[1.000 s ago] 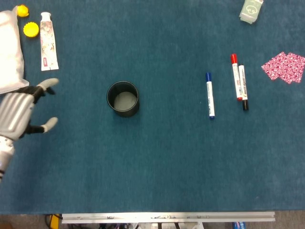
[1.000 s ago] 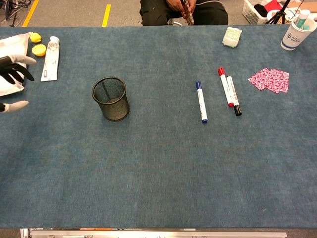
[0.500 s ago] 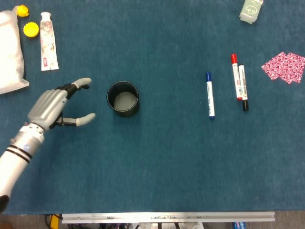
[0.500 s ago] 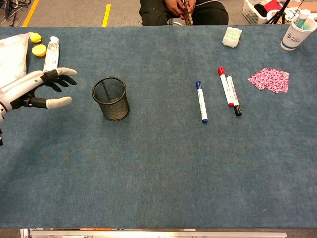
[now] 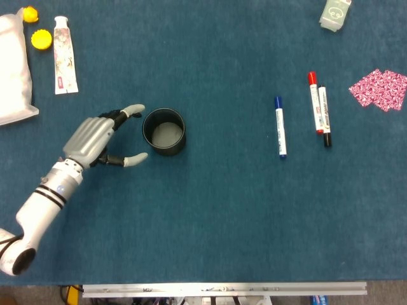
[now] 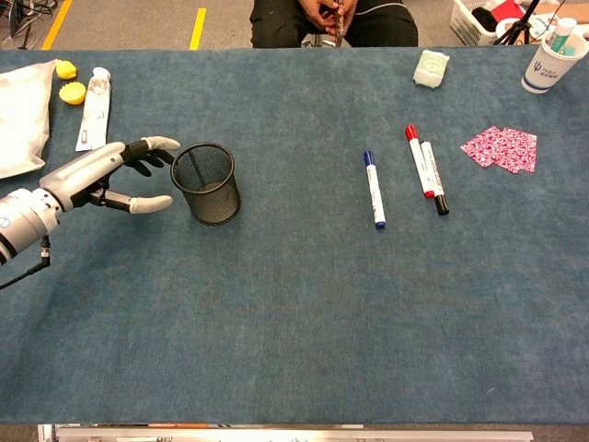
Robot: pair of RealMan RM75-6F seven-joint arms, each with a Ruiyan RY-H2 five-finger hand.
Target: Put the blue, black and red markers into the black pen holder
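Note:
The black mesh pen holder (image 5: 165, 131) (image 6: 207, 182) stands upright left of the table's middle, with no marker in it. My left hand (image 5: 102, 138) (image 6: 106, 175) hovers just to its left, fingers spread toward it and holding nothing. The blue marker (image 5: 280, 126) (image 6: 374, 189) lies right of centre. Further right, the red marker (image 5: 314, 101) (image 6: 419, 160) and the black marker (image 5: 324, 117) (image 6: 433, 178) lie side by side, touching. My right hand shows in neither view.
At the far left lie a white tube (image 5: 63, 55), two yellow caps (image 5: 41, 39) and a white bag (image 5: 13, 67). A pink patterned cloth (image 5: 380, 89) sits at the right edge, a pale packet (image 5: 335, 13) at the back, and a cup (image 6: 549, 57) at the back right.
My left hand has come in from the table's left edge and moved right, ending just beside the pen holder. The markers and holder have not moved.

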